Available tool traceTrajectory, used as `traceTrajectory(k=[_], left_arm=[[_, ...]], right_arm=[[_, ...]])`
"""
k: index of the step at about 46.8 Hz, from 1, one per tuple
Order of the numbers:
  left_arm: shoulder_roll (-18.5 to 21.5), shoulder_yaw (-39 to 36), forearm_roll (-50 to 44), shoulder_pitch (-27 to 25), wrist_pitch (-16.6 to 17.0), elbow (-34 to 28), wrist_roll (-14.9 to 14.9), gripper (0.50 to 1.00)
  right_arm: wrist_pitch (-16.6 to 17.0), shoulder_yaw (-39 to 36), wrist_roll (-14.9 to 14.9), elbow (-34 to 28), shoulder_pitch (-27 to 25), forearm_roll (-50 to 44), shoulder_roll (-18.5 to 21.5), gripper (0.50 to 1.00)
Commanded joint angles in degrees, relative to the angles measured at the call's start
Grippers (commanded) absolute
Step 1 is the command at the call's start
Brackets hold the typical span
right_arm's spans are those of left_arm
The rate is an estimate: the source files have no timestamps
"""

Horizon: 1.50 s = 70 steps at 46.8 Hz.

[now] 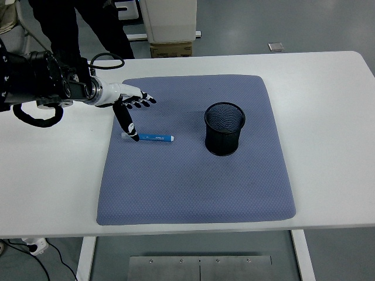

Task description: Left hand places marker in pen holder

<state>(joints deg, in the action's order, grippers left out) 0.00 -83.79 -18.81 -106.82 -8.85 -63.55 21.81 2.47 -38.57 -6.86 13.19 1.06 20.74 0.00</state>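
Left hand poised at the marker's left end, nothing gripped yet.

The left hand (130, 106) has its fingers (143, 99) spread, one long digit touching or just above the marker (148, 137), which lies flat on the blue mat (193, 193), left of the pen holder (224, 129). A one-sided push could roll or skid the marker away.

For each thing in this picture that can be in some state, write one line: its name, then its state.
marker: lying flat on the mat, capped, not grasped
pen holder: upright on the mat, nothing visible inside
left hand: open, fingers spread, thumb tip down at the marker's left end
mat: spread flat on the table
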Motion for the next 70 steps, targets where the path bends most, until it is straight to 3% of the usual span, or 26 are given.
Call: traceTrajectory(k=[1,20,47,58,70], left_arm=[[0.0,0.55,-0.09,1.0,0.06,0.62,-0.02,1.0],[0.0,1.61,-1.06,4.43,1.64,2.91,-0.02,1.0],[0.0,1.61,-1.41,4.52,3.14,3.52,-0.19,1.0],[0.0,1.52,-1.06,4.52,3.05,3.44,-0.19,0.783],[0.0,1.43,-0.97,4.52,3.14,3.44,-0.19,0.76]], right_arm=[[0.07,-0.02,0.0,0.0,0.0,0.0,0.0,1.0],[0.07,-0.02,0.0,0.0,0.0,0.0,0.0,1.0],[-0.01,-0.02,0.0,0.0,0.0,0.0,0.0,1.0],[-0.01,-0.02,0.0,0.0,0.0,0.0,0.0,1.0],[-0.01,-0.02,0.0,0.0,0.0,0.0,0.0,1.0]])
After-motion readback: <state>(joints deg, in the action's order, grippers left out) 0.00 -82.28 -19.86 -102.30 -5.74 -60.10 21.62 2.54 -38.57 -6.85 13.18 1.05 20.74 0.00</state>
